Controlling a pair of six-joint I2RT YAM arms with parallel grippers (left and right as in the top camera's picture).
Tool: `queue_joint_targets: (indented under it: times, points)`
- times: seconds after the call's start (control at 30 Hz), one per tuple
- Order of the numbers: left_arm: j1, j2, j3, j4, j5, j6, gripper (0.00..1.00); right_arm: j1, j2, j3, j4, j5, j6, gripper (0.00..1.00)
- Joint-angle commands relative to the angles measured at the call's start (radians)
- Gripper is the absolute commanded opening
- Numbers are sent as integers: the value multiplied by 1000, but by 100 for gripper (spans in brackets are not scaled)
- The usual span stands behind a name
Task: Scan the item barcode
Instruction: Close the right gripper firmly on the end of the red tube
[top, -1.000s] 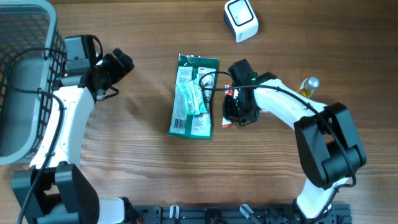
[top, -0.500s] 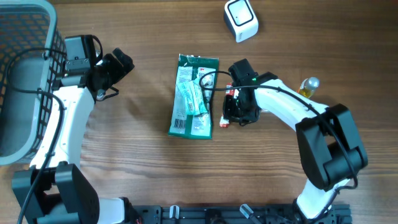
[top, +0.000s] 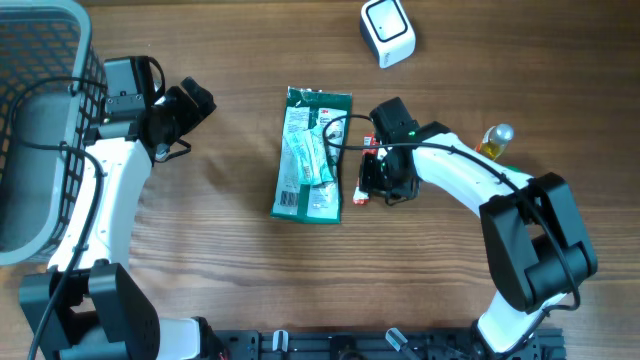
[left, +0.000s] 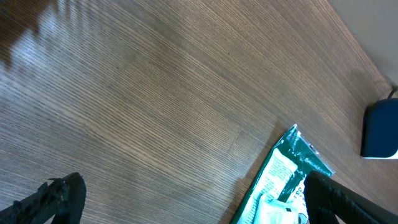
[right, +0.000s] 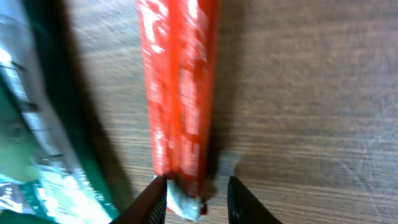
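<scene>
Overhead, right claw (right: 198, 198) low over table (top: 230, 250), just right of green packet (top: 312, 155) lying flat mid-table. Slim red stick packet (right: 180, 81) lies on the wood beside the green packet's right edge, lengthwise along it. Wrist view: claw fingers (right: 155, 198) straddle the near end of the red packet, one finger against it, a gap showing on the other side; jaws partly apart, not clamped. Left claw (top: 198, 102) spread wide, nothing between its fingers, well left of the packets, near grey basket (top: 85, 60). White scanner (top: 387, 32) at far edge, well apart from the red packet. Small yellowish bottle (top: 495, 140) stands just behind right arm.
</scene>
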Motion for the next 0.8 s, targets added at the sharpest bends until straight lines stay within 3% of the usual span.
queue_joint_targets:
  times: [0.0, 0.27, 0.47, 0.77]
  points:
    - [2, 4, 5, 3, -6, -9, 100, 2, -20, -17, 5, 34, 23, 31]
    - [2, 4, 5, 3, -6, -9, 100, -2, -20, -15, 1, 86, -53, 28]
    - [2, 4, 5, 3, -6, -9, 100, -2, -20, -10, 35, -4, -113, 28]
    - [2, 4, 5, 3, -6, -9, 100, -2, -20, 8, 43, -4, -100, 28]
